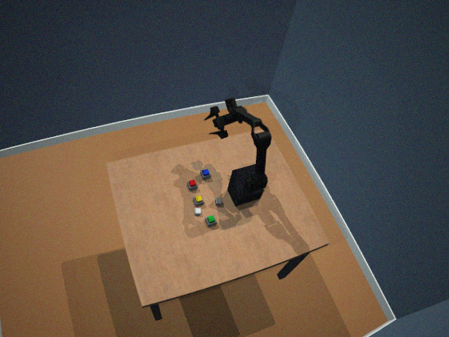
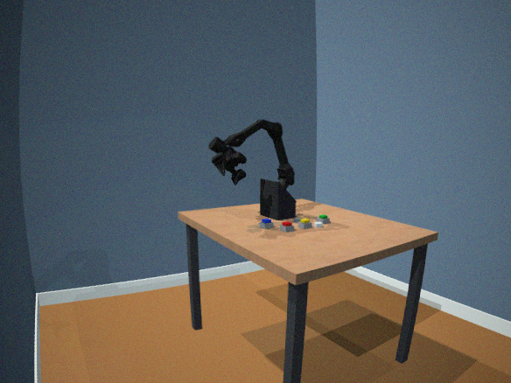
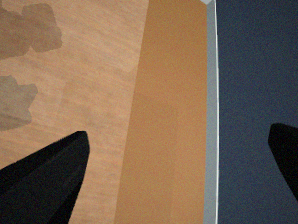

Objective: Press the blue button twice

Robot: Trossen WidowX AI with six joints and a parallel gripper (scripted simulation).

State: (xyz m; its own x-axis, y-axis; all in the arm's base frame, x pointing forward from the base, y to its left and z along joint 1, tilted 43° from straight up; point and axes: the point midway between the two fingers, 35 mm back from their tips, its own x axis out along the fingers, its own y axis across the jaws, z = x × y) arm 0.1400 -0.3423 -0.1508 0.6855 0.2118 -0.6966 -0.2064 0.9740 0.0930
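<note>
Presently, item: WidowX arm, black, base on the wooden table (image 2: pixel 350 255).
Gripper (image 1: pixel 217 123): raised high, well above the table top, jaws spread wide, nothing between them.
Wrist view: both fingertips at the frame's sides, far apart; table edge, floor and wall corner beyond; no button in sight.
Blue button (image 1: pixel 205 172): on its grey base, at the far end of the button group, near the arm's base, unpressed by appearance.
Key relation: the blue button lies well below the gripper and back toward the arm's base; the tool is aimed past the table edge, not at the button.
Neighbours: red button (image 1: pixel 192 183) just beside the blue one; yellow button (image 1: pixel 198 199) and green button (image 1: pixel 211 219) further along; white block (image 1: pixel 197 211) and grey block (image 1: pixel 218 201) among them.
Judgement: first press not yet begun; the coming move calls for a descent that draws inward, clear of the red button.
</note>
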